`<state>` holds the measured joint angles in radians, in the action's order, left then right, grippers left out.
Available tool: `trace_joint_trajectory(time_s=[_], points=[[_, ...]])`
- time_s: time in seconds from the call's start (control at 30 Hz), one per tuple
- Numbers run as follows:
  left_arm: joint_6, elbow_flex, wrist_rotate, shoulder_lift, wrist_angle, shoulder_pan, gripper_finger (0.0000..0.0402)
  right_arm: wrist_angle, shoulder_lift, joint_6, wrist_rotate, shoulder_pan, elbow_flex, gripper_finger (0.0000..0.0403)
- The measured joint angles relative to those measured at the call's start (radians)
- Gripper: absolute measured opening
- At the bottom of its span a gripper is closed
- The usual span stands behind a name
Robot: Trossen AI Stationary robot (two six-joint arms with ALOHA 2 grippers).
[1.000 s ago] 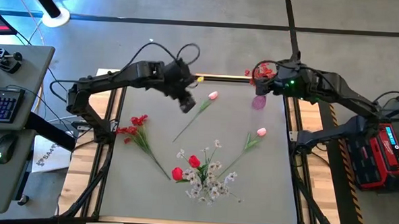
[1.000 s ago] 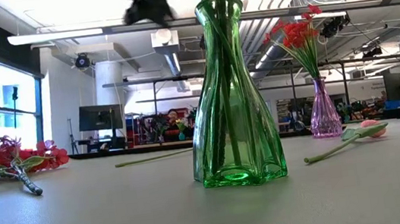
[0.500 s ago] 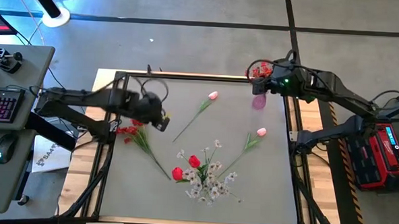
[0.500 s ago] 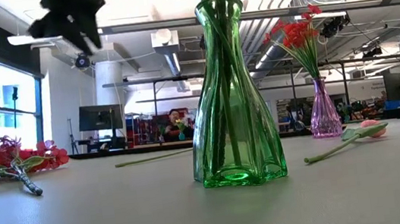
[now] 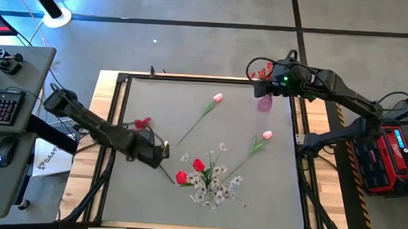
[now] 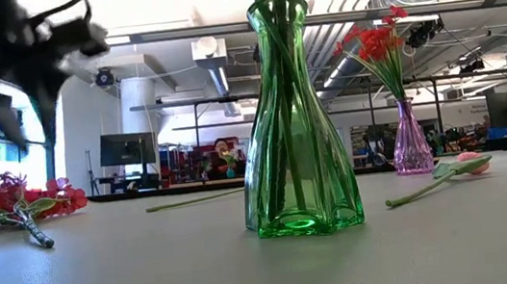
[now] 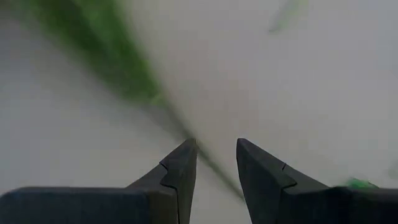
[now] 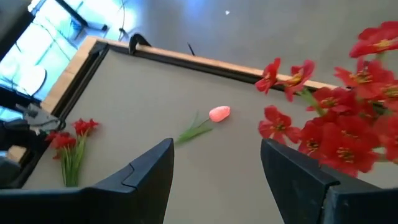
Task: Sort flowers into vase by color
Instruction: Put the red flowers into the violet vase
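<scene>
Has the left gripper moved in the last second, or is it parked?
Yes. In the high view the left gripper has swung from beside the far pink tulip down to the stem of the red blossom cluster, toward the near-left of the table.

A green glass vase (image 6: 292, 128) stood at centre frame, a pink vase (image 6: 410, 140) of red blossoms (image 6: 377, 44) at right, pink tulips (image 5: 218, 98) on the grey table (image 5: 269, 193).
</scene>
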<state>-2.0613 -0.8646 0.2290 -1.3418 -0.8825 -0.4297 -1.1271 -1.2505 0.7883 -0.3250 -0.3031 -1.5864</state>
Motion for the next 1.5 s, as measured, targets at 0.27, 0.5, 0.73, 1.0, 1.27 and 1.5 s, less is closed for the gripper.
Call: trace_joint_trajectory(time_s=[0.27, 0.5, 0.73, 1.0, 1.27, 1.5], points=[[-0.223, 0.025, -0.101, -0.119, 0.004, -0.059, 0.0104, -0.003, -0.053, -0.004, 0.072, 0.0, 0.0, 0.0229], [-0.227, 0.024, -0.082, -0.135, 0.013, -0.042, 0.011, -0.006, -0.08, -0.004, 0.122, 0.0, 0.0, 0.0229], [-0.215, 0.054, -0.047, -0.135, 0.036, -0.01, 0.0177, -0.006, -0.079, -0.009, 0.127, 0.001, 0.0, 0.0229], [-0.202, 0.15, -0.089, -0.135, 0.185, 0.008, 0.0244, -0.01, -0.078, -0.052, 0.127, -0.002, 0.0, 0.0229], [-0.088, 0.181, -0.117, -0.13, 0.24, 0.041, 0.0217, -0.01, -0.078, -0.08, 0.126, -0.036, 0.0, 0.0229], [-0.053, 0.183, -0.107, -0.13, 0.25, 0.044, 0.013, -0.007, -0.078, -0.09, 0.126, -0.051, 0.0, 0.0229]])
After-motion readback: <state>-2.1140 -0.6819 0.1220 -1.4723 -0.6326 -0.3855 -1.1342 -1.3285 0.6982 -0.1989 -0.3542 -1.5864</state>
